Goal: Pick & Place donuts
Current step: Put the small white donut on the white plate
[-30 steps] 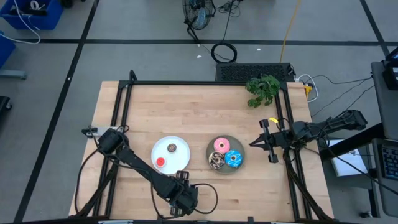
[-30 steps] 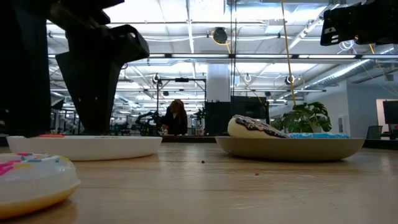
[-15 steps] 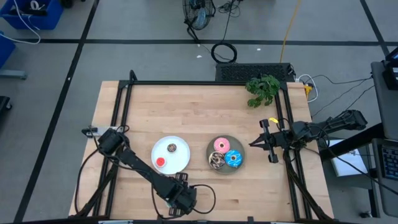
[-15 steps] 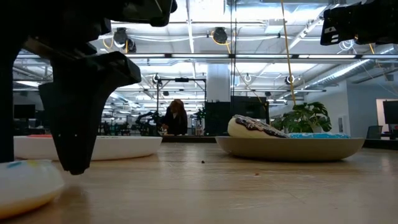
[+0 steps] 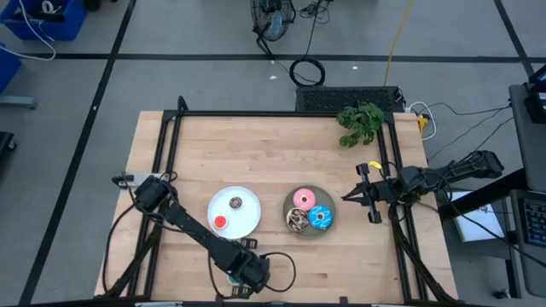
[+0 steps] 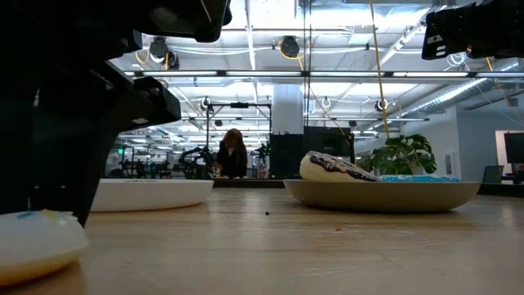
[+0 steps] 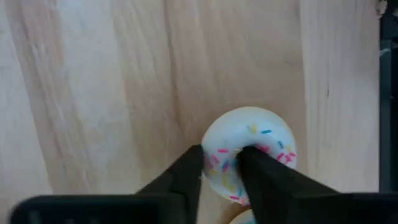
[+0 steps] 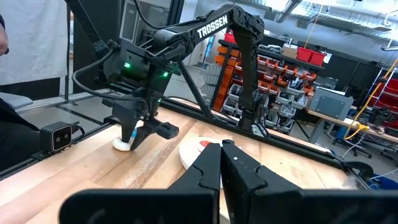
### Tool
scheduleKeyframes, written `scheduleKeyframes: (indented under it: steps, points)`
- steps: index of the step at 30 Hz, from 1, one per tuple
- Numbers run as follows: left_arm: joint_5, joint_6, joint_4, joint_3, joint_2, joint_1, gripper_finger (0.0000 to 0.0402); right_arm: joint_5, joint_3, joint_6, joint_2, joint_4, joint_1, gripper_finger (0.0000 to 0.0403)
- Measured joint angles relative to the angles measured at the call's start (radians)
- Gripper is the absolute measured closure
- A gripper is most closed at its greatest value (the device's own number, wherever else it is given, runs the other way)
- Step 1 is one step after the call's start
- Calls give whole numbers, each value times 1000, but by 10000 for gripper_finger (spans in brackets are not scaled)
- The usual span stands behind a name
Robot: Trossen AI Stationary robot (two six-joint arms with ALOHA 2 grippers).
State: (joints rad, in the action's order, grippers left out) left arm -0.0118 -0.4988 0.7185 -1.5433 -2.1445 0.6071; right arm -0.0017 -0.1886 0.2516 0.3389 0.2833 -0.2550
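A white sprinkled donut (image 7: 261, 140) lies flat on the wood at the table's near edge, left of centre, also in the low view (image 6: 33, 242). My left gripper (image 7: 221, 160) points down and is shut on it. The white plate (image 5: 243, 223) holds a tiny red donut (image 5: 220, 223) and a tiny brown one (image 5: 236, 203). The grey plate (image 5: 309, 234) holds a pink donut (image 5: 302, 199), a blue donut (image 5: 321, 217) and a brown-sprinkled donut (image 5: 296, 221). My right gripper (image 8: 221, 163) waits shut above the table's right side. My left gripper pinches one side of the white donut's ring (image 7: 219, 167). One finger (image 7: 255, 163) is in the hole and the other finger (image 7: 186, 169) is on the outer edge. The fingers come from above, pointing down. The donut rests flat on the table.
A small green plant (image 5: 360, 122) stands at the far right corner. A black rail frame (image 5: 171, 145) runs round the tabletop. Bare wood lies between the plates and the near edge. A person shows far behind the table (image 6: 232, 154).
My left gripper has sunk over the white donut at the near edge and its fingers have drawn together on the ring. The donut stays on the table.
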Motion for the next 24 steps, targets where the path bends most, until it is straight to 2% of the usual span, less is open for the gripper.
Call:
scheduleKeyframes:
  steps: [6,12,16,21,24]
  points:
    - [-24,16,-20,1,0,-11,388,0,0,0,0,0,0,403]
    - [-33,64,-5,-17,-4,-17,381,0,0,0,0,0,0,403]
    - [-31,93,64,-75,-5,-30,394,0,0,0,0,0,0,403]
    - [24,133,212,-179,-5,-42,383,0,0,0,0,0,0,403]
    - [57,170,331,-247,-5,-50,392,0,0,0,0,0,0,403]
